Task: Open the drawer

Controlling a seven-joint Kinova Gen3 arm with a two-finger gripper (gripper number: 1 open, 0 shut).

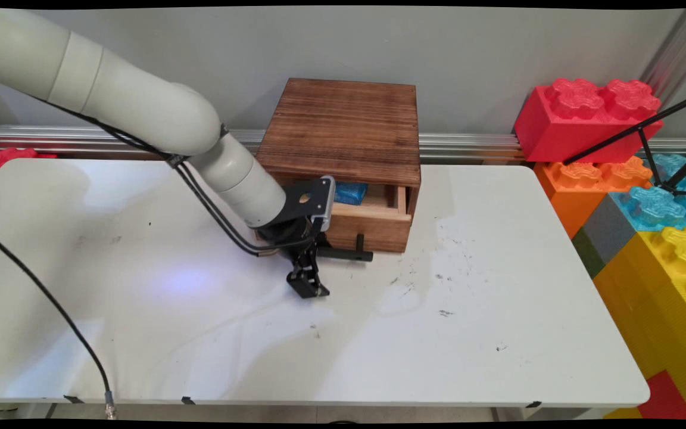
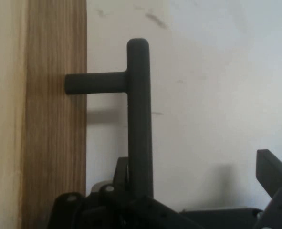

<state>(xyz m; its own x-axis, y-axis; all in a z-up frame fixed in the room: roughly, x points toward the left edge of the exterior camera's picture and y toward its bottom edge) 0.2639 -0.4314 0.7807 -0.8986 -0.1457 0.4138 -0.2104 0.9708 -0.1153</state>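
Nearest the camera, bare white table (image 1: 414,357) with scuff marks. A black cable (image 1: 63,316) crosses the near left corner at about 8 o'clock.

Mid-table, just left of centre, the black gripper (image 1: 310,280) points down at the tabletop and sits low over it. Whether it touches the surface can't be told from the main view. The white arm (image 1: 140,113) comes in from 10 o'clock with black cables running along it.

In the hand view the fingers are apart. One finger (image 2: 272,174) is at the right edge, well off from the other near the bar, and nothing is clamped between them. The black T-shaped handle (image 1: 346,255) is just beside the gripper, at its 2 o'clock in the main view. In the hand view the handle's long bar (image 2: 140,119) runs up from the linkage, close by the left-side finger, with pale table showing in the rest of the gap. Contact between bar and finger can't be told. The short stem joins the bar to the wooden drawer front (image 2: 36,119).

Behind the gripper, the drawer (image 1: 373,223) stands partly pulled out of the dark wooden box (image 1: 343,125). The box sits at the table's far edge, about 12 o'clock. A blue object (image 1: 350,192) lies in the drawer's middle, partly hidden by the wrist.

Further back, a metal rail (image 1: 468,146) runs along the grey wall (image 1: 468,53). At 2 to 4 o'clock, off the table's right side, is a stack of big toy blocks. The red block (image 1: 581,119) is on top, with an orange block (image 1: 581,185), blue block (image 1: 658,202) and yellow block (image 1: 670,280) below. Black tripod legs (image 1: 646,137) cross in front of them.
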